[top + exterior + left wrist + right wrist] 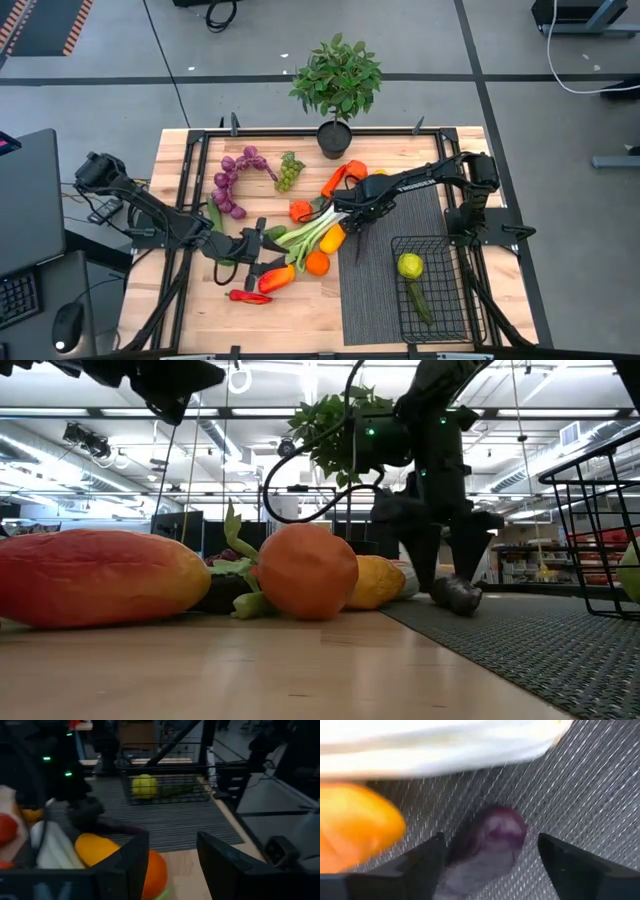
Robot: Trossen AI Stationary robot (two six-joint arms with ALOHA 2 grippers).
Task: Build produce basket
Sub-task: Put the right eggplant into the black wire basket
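I see my right gripper (490, 857) down low on the grey ribbed mat (385, 270), at the mat's edge next to the pile of produce. Its two fingers stand apart, one on each side of a dark purple vegetable (487, 842) that lies on the mat. I cannot tell if the fingers touch it. A white leek (440, 745) and a yellow-orange pepper (355, 825) lie just beside it.

My left gripper (252, 262) is over the wooden table (180, 180), near the orange fruit (317, 263) and the red-orange pepper (277, 279). Its fingers are partly apart and hold nothing.

The black wire basket (455, 305) sits on the mat at the right side of the table, well apart from the pile. Inside it I see a yellow-green round fruit (410, 265) and a long green vegetable (419, 302).

The string of purple onions (232, 180), green grapes (289, 172), a carrot (338, 178) and a red chili (248, 296) lie on the wood. A leafy plant in a black pot (335, 85) stands at the far edge.
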